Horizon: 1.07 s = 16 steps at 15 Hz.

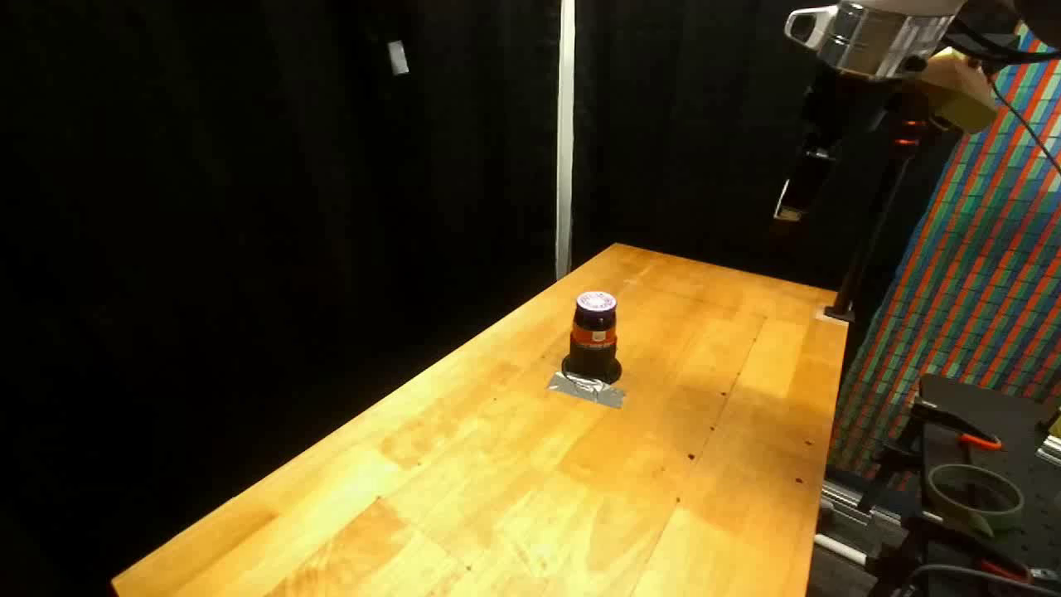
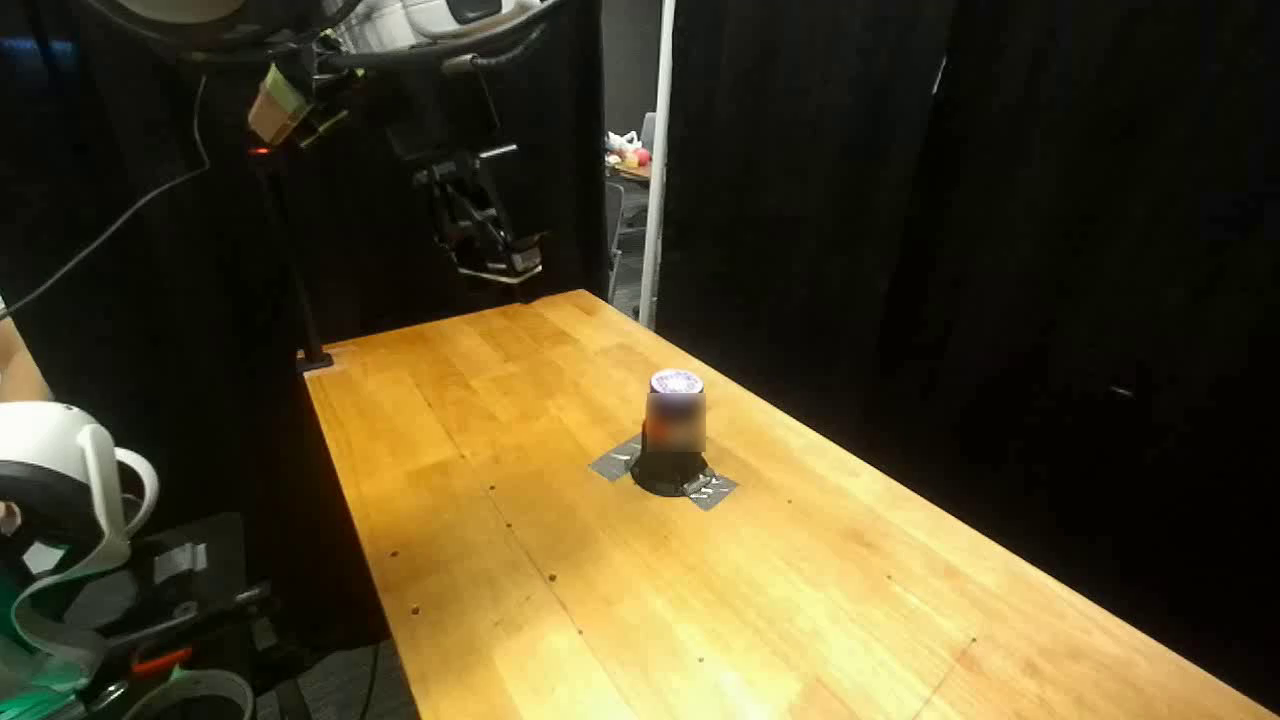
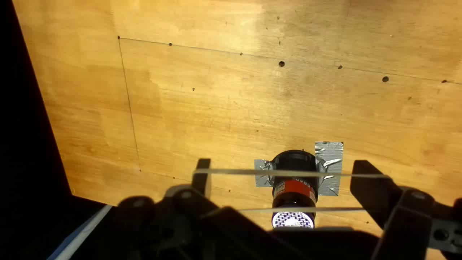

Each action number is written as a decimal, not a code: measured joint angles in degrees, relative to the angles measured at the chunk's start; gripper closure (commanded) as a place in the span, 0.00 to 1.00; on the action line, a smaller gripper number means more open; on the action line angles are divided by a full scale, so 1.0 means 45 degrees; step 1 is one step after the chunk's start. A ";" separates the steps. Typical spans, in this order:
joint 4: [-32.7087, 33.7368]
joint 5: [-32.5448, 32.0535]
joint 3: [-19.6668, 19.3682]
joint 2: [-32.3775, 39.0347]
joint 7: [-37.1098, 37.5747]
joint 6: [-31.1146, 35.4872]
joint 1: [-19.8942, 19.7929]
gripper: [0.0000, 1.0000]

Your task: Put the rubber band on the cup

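Your table [image 1: 539,464] is honey-coloured wood, dotted with small dark holes [image 3: 281,64] and crossed by thin lines [image 3: 130,104]. On it you have the cup [image 1: 594,337] standing upright, with silver tape [image 3: 334,168] stuck at two sides of its black base [image 3: 294,161]. In both exterior views you see a black post [image 1: 874,232] standing at a corner.

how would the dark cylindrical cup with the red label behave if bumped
The dark cylindrical cup likely won't slide, since silver adhesive tape straps its base down. Its flared base should resist tipping, though the tall body may rock.
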 measured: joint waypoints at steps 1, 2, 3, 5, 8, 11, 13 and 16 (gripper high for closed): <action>0.0054 0.0000 0.0000 -0.0003 0.0000 0.0001 0.0000 0.00; 0.0103 0.0000 0.0000 -0.0013 0.0000 0.0000 0.0000 0.00; 0.0129 0.0000 0.0000 -0.0031 0.0000 0.0000 0.0000 0.00; 0.0149 0.0000 0.0000 -0.0030 0.0000 0.0000 0.0000 0.00; 0.0149 0.0000 0.0000 -0.0030 0.0000 0.0000 0.0000 0.00; 0.0426 0.0000 -0.0013 0.0204 -0.0017 -0.0101 0.0155 0.00; 0.1419 0.0003 0.0027 0.0984 0.0060 -0.0310 0.0304 0.00; 0.3447 0.0172 0.0007 0.3039 0.0128 -0.0629 0.0393 0.00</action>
